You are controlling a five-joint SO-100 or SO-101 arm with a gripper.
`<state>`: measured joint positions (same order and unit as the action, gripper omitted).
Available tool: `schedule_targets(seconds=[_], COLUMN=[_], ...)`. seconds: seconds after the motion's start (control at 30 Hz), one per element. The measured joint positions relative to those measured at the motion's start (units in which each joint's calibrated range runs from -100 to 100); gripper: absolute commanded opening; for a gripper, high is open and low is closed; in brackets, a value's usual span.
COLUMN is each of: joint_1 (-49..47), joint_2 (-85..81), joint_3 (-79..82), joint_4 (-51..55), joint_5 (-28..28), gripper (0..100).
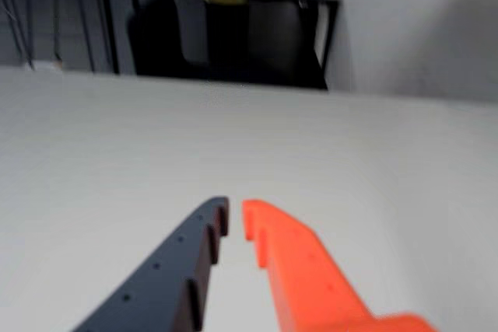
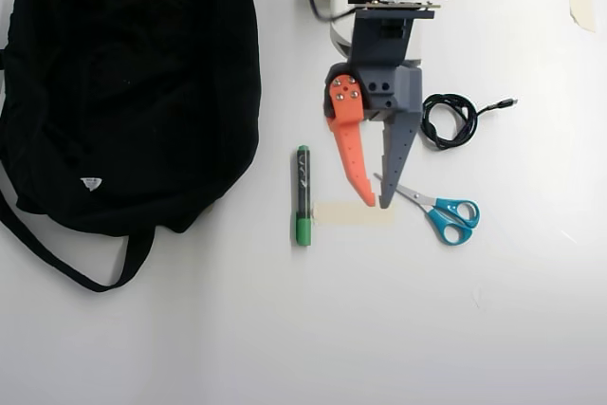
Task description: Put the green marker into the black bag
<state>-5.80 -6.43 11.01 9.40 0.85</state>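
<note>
Green marker (image 2: 303,195): black barrel, white print, green cap and green end.
Place: flat on the white table (image 2: 398,329), between the black bag (image 2: 133,82) and the gripper (image 2: 377,204).
Bearing: just left of the fingertips in the overhead view, long axis roughly parallel to the fingers.
Gripper state: fingers nearly together, a thin gap at the tips, nothing held.
Nearby: scissors (image 2: 441,211) and coiled cable (image 2: 449,120) to the right.

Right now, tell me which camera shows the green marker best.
The overhead view. The green marker lies there in full, between the black bag and the gripper. The wrist view shows only the fingertips, bare table and furniture beyond, no marker.
</note>
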Motion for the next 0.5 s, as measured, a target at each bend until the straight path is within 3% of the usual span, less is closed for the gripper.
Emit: schedule_targets(seconds=[0.5], joint_1=[-1.5], joint_2=[3.6], joint_3=[-0.8], joint_4=[-9.6], joint_5=[0.0], gripper=[2])
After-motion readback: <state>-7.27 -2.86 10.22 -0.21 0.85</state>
